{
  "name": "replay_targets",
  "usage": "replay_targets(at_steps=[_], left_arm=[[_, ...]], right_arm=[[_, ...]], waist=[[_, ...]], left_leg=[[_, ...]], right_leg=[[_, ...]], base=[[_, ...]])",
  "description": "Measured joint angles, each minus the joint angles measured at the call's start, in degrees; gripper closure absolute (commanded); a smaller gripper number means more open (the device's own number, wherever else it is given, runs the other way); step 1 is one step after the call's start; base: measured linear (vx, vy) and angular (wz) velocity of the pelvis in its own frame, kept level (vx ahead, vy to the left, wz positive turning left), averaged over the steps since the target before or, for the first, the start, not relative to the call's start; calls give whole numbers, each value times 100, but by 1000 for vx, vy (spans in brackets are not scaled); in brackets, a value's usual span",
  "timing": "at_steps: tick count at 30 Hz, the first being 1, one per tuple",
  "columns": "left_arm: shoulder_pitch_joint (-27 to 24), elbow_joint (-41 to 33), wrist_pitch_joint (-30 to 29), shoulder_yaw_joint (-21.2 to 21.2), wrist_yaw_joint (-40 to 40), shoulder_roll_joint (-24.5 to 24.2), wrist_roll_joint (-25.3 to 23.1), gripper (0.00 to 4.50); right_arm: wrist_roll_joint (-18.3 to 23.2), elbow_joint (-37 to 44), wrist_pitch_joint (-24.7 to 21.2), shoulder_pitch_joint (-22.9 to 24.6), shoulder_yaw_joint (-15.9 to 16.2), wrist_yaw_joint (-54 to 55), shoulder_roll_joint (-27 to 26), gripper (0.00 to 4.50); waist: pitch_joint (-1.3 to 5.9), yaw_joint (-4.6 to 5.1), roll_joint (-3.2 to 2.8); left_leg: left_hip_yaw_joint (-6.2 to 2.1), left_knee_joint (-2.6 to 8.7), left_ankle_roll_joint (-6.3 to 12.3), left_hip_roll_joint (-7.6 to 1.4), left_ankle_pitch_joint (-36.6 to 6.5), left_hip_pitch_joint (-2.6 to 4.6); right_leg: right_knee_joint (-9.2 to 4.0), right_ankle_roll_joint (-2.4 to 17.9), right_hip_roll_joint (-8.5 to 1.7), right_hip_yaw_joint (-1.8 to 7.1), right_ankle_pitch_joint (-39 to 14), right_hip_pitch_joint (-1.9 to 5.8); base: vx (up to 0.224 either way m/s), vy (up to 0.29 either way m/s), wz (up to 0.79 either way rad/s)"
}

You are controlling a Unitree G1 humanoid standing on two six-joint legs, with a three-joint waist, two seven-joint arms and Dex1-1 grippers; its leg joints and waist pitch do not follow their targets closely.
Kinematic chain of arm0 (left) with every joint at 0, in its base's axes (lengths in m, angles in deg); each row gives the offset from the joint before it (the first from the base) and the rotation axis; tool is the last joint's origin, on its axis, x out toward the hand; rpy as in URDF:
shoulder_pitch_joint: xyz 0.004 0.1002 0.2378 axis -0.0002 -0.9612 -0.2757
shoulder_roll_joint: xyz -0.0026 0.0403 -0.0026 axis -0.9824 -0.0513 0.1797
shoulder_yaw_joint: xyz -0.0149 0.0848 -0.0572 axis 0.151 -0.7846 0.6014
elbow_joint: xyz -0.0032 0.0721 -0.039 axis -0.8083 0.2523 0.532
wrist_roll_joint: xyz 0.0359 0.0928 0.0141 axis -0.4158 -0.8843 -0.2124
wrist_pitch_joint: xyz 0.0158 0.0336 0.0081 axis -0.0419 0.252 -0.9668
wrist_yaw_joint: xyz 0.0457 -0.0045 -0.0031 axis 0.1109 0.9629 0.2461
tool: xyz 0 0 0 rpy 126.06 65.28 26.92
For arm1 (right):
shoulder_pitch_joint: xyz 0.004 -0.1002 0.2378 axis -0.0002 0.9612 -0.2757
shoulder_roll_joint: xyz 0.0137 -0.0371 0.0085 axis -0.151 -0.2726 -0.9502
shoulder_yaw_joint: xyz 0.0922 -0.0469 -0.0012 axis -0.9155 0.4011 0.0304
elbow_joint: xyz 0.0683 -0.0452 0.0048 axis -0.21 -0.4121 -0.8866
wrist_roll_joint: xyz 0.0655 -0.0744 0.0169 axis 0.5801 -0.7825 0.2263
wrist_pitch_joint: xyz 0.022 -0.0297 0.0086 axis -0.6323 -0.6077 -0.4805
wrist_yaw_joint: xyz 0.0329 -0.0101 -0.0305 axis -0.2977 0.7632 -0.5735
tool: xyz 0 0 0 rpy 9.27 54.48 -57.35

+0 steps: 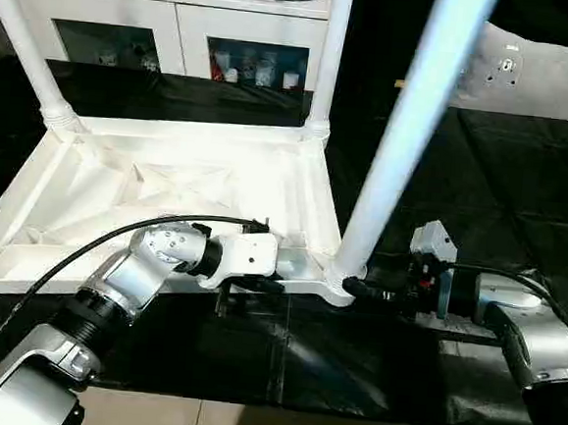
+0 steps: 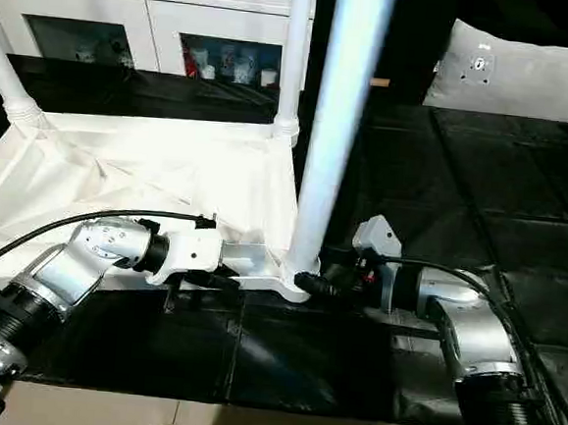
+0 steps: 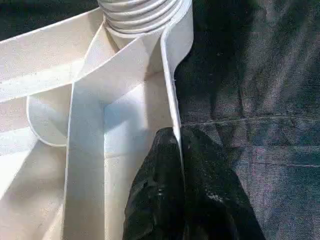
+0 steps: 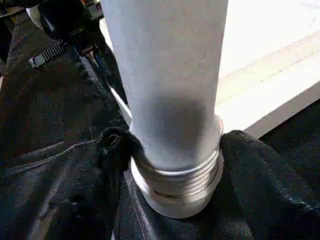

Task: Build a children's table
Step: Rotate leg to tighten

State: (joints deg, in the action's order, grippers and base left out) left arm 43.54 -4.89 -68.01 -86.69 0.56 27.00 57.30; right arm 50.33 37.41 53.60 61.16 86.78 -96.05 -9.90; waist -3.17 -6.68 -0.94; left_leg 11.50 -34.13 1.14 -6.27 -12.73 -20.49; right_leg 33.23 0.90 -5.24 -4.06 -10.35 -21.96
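Upside down on the black-covered work table point(image 1: 484, 169), ribbed underside up: table top point(image 1: 169, 179). Three legs upright in corner sockets: far left leg point(image 1: 22, 44), far right leg point(image 1: 328, 49), near right leg point(image 1: 408, 134), the last with its threaded base seated at the corner closest to the robot's right arm. No leg to be seen at the near left corner, which runs off the edge of the head views; so, judging by this, one leg left to fit, then turning the table onto its feet. Left gripper point(image 3: 182, 195) clamped tight on the top's near rim, steadying it. Right gripper point(image 1: 355, 285) set around the near right leg's base; gripping or letting go, cannot tell.
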Motion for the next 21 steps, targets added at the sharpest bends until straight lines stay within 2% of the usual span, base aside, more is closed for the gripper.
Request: replay_targets(at_steps=[4,5,10,14,16,18,20,21], left_arm=[[0,0,7,0,0,2,0,450],[0,1,7,0,0,2,0,450],[8,20,9,0,6,2,0,450],[8,20,10,-1,9,13,0,450],[8,21,10,-1,9,12,0,450],[8,21,10,-1,8,11,-1,450],[7,21,10,-1,9,11,-1,450],[8,22,10,-1,8,11,-2,450]], right_arm=[[-42,-9,0,0,1,0,-4,119],[-48,-26,5,-4,8,1,-4,98],[-105,-407,178,-165,100,49,-236,98],[-124,-415,242,-209,121,65,-286,98],[-90,-418,176,-211,105,50,-286,66],[-46,-429,106,-214,101,9,-287,62],[-48,-456,127,-215,101,8,-287,28],[-65,-496,179,-224,101,36,-290,28]], waist=[[0,-1,0],[0,-1,0],[1,4,1],[2,-3,3],[2,-3,3],[2,-2,3],[2,-3,3],[2,-1,3]], left_leg=[[0,0,0,0,0,-1],[0,0,0,0,0,-1],[0,-4,0,0,0,0],[0,-7,1,0,0,-2],[0,-8,1,0,0,-2],[0,-8,1,0,0,-2],[0,-9,1,0,0,-1],[0,-9,1,0,0,-1]], right_leg=[[0,0,0,0,0,0],[0,0,0,0,0,0],[7,0,0,0,0,-1],[7,0,0,0,0,0],[7,0,0,0,0,0],[10,0,0,0,0,0],[12,0,0,0,0,-1],[12,0,0,0,0,-1]], base=[[0,0,0],[0,0,0],[0,0,0],[0,0,0],[0,0,0],[0,0,0],[0,0,0],[0,0,0]])
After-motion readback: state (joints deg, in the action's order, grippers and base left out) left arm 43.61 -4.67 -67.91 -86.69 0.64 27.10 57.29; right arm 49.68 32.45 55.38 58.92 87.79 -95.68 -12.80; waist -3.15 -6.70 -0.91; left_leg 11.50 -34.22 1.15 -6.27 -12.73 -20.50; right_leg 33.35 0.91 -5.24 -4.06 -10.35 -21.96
